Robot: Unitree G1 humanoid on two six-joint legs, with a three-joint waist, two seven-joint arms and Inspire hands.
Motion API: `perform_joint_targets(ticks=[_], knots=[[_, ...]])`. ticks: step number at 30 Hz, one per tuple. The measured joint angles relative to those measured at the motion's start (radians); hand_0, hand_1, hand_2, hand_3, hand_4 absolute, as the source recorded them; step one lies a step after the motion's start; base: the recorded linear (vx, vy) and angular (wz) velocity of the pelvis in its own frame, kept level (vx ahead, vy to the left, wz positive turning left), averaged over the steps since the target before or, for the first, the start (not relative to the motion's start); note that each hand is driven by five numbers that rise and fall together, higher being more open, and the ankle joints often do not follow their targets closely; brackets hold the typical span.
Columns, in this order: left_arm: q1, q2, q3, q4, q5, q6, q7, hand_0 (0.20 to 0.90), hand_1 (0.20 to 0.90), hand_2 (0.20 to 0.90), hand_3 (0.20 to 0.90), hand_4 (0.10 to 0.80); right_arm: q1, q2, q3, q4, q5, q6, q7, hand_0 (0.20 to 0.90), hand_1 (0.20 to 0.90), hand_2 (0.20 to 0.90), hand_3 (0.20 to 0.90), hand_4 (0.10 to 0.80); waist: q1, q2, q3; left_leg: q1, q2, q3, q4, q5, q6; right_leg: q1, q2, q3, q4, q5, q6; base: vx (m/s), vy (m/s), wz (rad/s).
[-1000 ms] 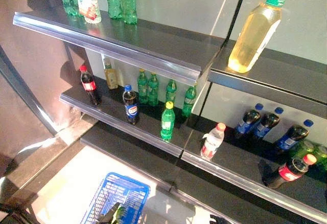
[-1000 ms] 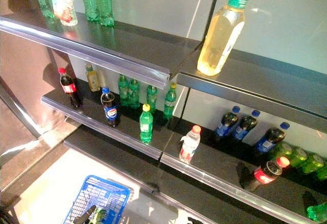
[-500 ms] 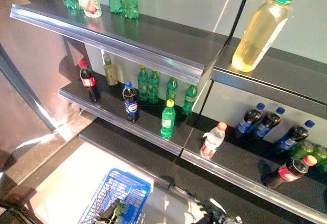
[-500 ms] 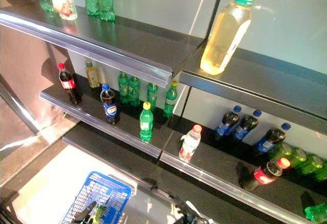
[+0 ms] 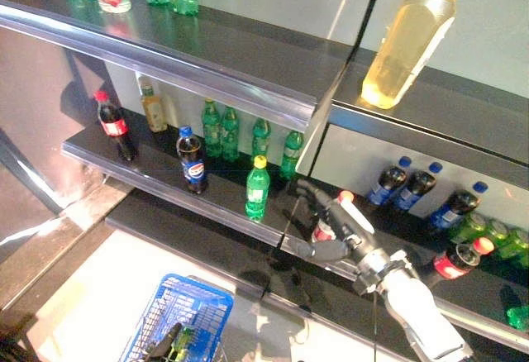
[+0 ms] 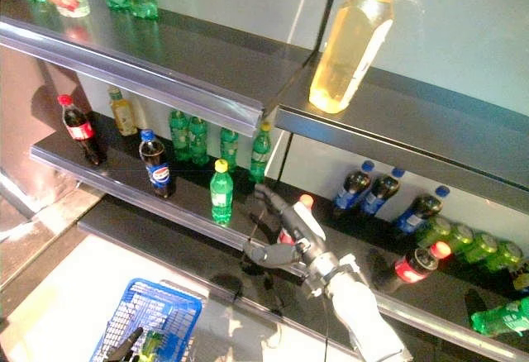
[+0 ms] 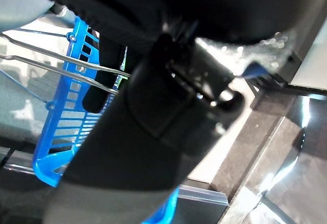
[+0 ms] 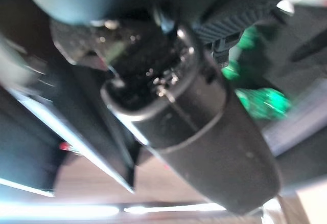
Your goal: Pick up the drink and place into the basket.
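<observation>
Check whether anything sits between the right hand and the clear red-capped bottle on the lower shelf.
Nothing visible does. The right hand is open right at the clear red-capped bottle, fingers spread in front of it. The nearest neighbours, the green yellow-capped bottle and the dark blue-capped bottles, stand off to either side.

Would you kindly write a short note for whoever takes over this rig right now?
Right hand: open, raised at the lower shelf, fingers and thumb spread in front of the small clear bottle with the pink cap, not yet closed on it.
Left hand: low by the blue basket, holding its wire handle as far as the wrist view shows.
Under way: the reach to the bottle; no drink is lifted yet.
Left: close on the bottle, lift it off the shelf, carry it down and put it into the basket. A green bottle with a yellow cap stands close to its left.
</observation>
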Motion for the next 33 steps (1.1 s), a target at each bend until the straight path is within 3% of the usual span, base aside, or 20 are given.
perform_joint_targets(ticks=[7,14,19,27,33], knots=[[0.007,-0.036,0.030,0.016,0.001,-0.015,-0.009,0.300,0.300,0.300,0.200,0.100,0.000,-0.016,-0.053,-0.065,0.035,-0.047,-0.029,0.900,0.900,0.900,0.900,0.800,-0.009,0.023,-0.003,0.001,0.007,0.026,0.000,-0.002,-0.003,-0.014,0.007,0.022,-0.005,0.005,-0.005,-0.010,0.003,-0.11],[0.008,-0.053,0.030,0.017,0.004,-0.021,-0.008,0.300,0.300,0.300,0.200,0.100,0.001,-0.016,-0.106,-0.075,0.035,-0.082,-0.175,0.900,0.900,0.900,0.900,0.800,-0.012,0.037,-0.013,0.000,0.008,0.034,0.000,-0.002,-0.003,-0.019,0.008,0.027,-0.004,0.007,-0.006,-0.003,0.002,-0.01],[0.009,-0.055,0.028,0.016,0.004,-0.021,-0.007,0.300,0.300,0.300,0.200,0.100,0.035,-0.016,-0.109,-0.074,0.031,-0.079,-0.214,0.900,0.900,0.900,0.900,0.800,-0.014,0.038,-0.021,0.000,0.009,0.049,0.000,-0.002,-0.003,-0.021,0.008,0.029,-0.004,0.007,-0.005,0.007,0.002,-0.01],[0.011,-0.052,-0.007,0.012,0.004,-0.029,-0.007,0.300,0.300,0.300,0.200,0.100,0.064,-0.014,-0.044,0.014,0.015,-0.055,-0.238,0.900,0.900,0.900,0.900,0.800,-0.009,0.031,-0.027,0.001,0.007,0.049,0.000,-0.002,-0.003,-0.020,0.006,0.029,0.000,0.007,-0.005,0.062,0.015,0.00],[0.012,-0.056,-0.014,0.008,0.004,-0.029,-0.006,0.300,0.300,0.300,0.200,0.100,0.075,-0.013,0.016,0.050,0.005,-0.055,-0.283,0.900,0.900,0.900,0.900,0.800,-0.008,0.048,-0.012,0.000,0.005,0.045,0.004,-0.002,-0.003,-0.018,0.004,0.027,0.001,0.007,-0.004,0.022,0.015,0.01]])
